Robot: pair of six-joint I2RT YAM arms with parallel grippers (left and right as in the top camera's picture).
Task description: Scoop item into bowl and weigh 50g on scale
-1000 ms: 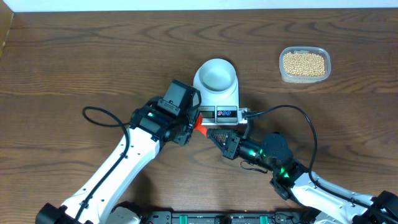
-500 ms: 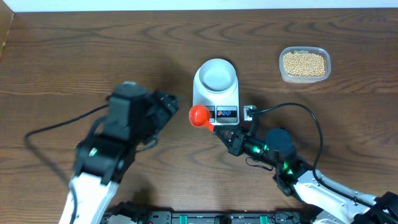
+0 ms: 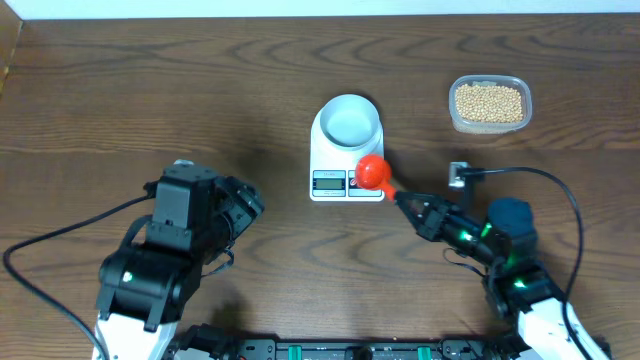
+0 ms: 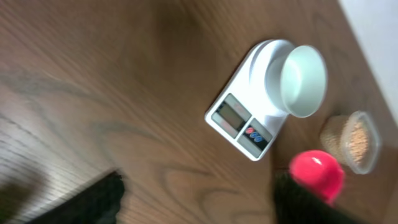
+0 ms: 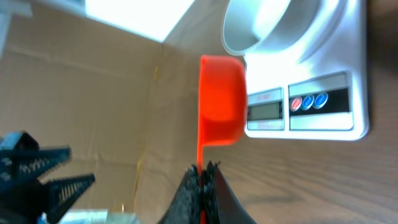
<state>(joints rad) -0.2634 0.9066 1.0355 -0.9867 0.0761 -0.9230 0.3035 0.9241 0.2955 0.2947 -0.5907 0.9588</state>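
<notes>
The white scale (image 3: pixel 346 165) stands mid-table with the pale bowl (image 3: pixel 351 120) on its far end; the bowl looks empty. My right gripper (image 3: pixel 405 201) is shut on the thin handle of a red scoop (image 3: pixel 373 171), whose cup hovers over the scale's front right corner. The right wrist view shows the scoop (image 5: pixel 221 102) side-on, beside the bowl (image 5: pixel 261 25) and scale (image 5: pixel 323 106), with the handle pinched in the gripper (image 5: pixel 203 171). The beans (image 3: pixel 489 101) fill a clear tub at the back right. My left gripper (image 3: pixel 250 203) is open and empty, well left of the scale (image 4: pixel 249 118).
A black cable with a small grey plug (image 3: pixel 458 172) loops over the table to the right of the scale. The tub (image 3: pixel 489 122) sits near the table's far edge. The left arm's body (image 3: pixel 165 255) fills the front left.
The left arm has pulled back from the scoop to the front left, its jaws apart. The right gripper has carried the scoop from the scale's left front to its right front corner.
</notes>
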